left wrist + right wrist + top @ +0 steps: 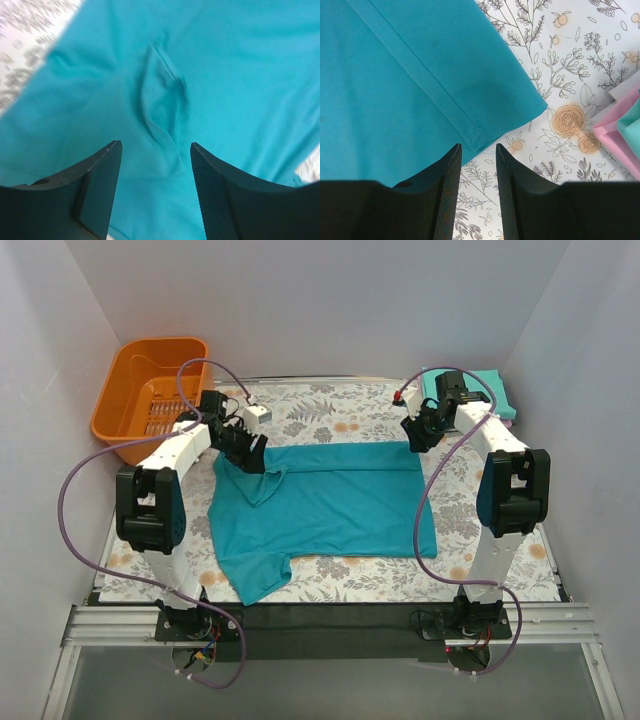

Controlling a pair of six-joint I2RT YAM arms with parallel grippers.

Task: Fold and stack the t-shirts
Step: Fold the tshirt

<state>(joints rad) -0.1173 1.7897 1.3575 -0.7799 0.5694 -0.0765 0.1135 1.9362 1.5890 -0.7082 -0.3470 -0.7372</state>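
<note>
A deep teal-blue t-shirt lies spread on the flowered tablecloth, its far edge folded toward the middle. My left gripper is open over the shirt's far left corner, above a cloth wrinkle. My right gripper is open and empty at the shirt's far right corner, its fingertips just short of the hem corner. A folded mint-teal shirt lies on a folded pink shirt at the far right corner; the mint one also shows in the right wrist view.
An orange plastic basket stands at the far left corner. White walls close in the table on three sides. The flowered tablecloth covers the table surface.
</note>
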